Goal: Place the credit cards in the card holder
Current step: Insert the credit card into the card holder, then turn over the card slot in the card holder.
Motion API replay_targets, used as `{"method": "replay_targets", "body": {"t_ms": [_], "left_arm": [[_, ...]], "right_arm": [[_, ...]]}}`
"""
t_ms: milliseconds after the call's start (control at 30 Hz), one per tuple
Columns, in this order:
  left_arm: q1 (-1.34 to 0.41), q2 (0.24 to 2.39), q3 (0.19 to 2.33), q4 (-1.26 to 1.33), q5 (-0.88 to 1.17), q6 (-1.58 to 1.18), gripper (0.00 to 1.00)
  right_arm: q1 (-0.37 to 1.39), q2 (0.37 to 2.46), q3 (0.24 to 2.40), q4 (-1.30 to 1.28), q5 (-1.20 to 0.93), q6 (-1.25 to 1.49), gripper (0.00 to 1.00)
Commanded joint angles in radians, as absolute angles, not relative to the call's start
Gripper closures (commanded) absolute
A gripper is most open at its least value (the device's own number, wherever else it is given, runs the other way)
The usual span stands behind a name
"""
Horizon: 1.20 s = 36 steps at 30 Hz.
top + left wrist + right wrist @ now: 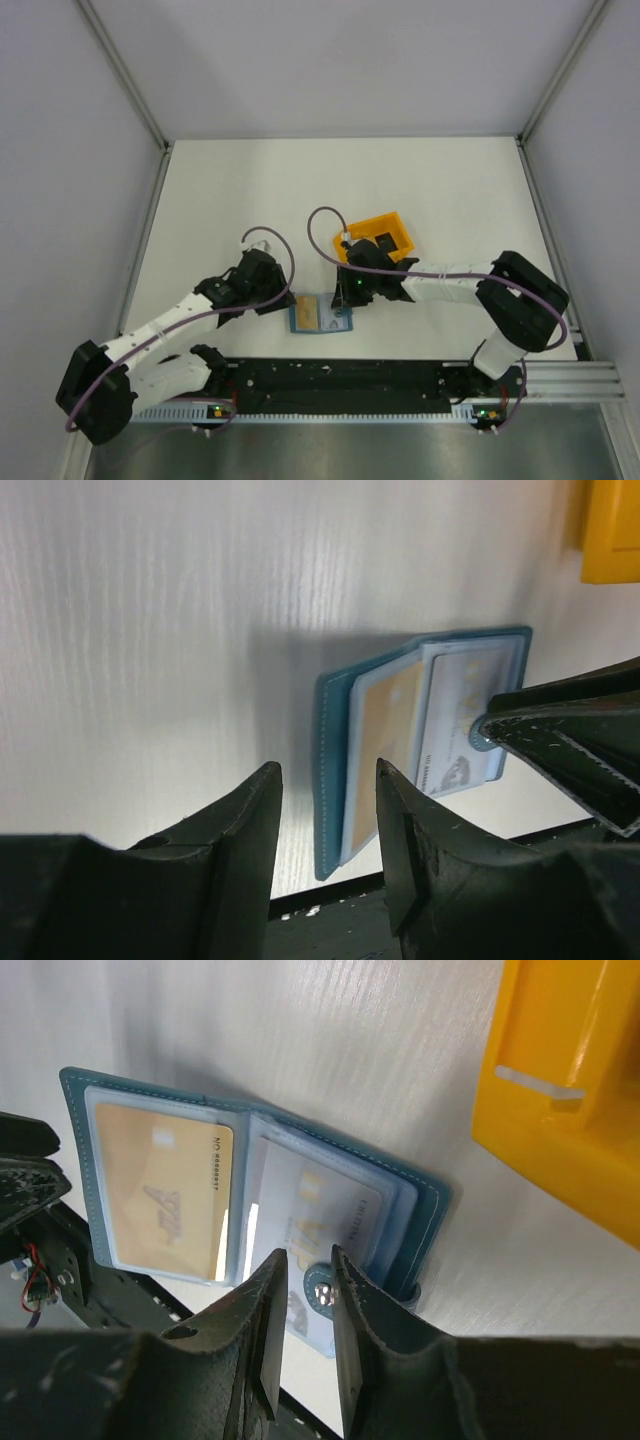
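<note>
I am watching the card holder (pixel 320 315) lying opened flat close to the near edge of the table (pixel 400 170), about midway along it, between the two arms. A yellowish card (pixel 165 1190) is sitting fully inside one clear pocket, and a pale card (pixel 320 1205) is sitting in the other pocket. The right gripper (pixel 308 1260) is reaching down onto the holder's snap strap, its jaws standing only a narrow gap apart with the strap's metal snap showing between the tips; I cannot tell whether they are actually pinching it or only pressing on it. The left gripper (pixel 328 780) is hovering just beside the holder's opposite side, over its outer edge, with the jaws about half open and holding nothing. The orange tray (pixel 375 220) is resting farther from the near edge, just behind the right gripper.
</note>
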State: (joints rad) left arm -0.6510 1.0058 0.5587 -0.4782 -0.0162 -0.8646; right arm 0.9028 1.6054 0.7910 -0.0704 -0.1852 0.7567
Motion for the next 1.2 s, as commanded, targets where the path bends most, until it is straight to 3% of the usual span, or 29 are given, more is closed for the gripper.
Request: {"method": "replay_targets", "body": {"t_ms": [0, 200, 400, 500, 733, 1000, 1167], "left_arm": [[-0.653, 0.985, 0.514, -0.436, -0.005, -0.894, 0.53], [-0.652, 0.976, 0.453, -0.329, 0.11, -0.891, 0.62], [-0.652, 0.965, 0.397, -0.18, 0.196, -0.914, 0.81], [-0.653, 0.953, 0.385, -0.128, 0.233, -0.913, 0.83], [-0.653, 0.926, 0.347, 0.024, 0.328, -0.911, 0.78], [-0.653, 0.985, 0.344, 0.029, 0.334, -0.908, 0.76], [-0.653, 1.008, 0.354, 0.02, 0.33, -0.891, 0.8]], "right_arm": [[0.914, 1.631, 0.834, -0.069, -0.178, 0.753, 0.76], [0.916, 1.663, 0.844, -0.087, -0.173, 0.747, 0.77], [0.914, 1.687, 0.85, -0.094, -0.176, 0.739, 0.78], [0.914, 1.698, 0.851, -0.092, -0.183, 0.739, 0.78], [0.914, 1.718, 0.857, -0.101, -0.184, 0.742, 0.78], [0.914, 1.718, 0.857, -0.1, -0.193, 0.741, 0.78], [0.916, 1.723, 0.856, -0.092, -0.201, 0.742, 0.77]]}}
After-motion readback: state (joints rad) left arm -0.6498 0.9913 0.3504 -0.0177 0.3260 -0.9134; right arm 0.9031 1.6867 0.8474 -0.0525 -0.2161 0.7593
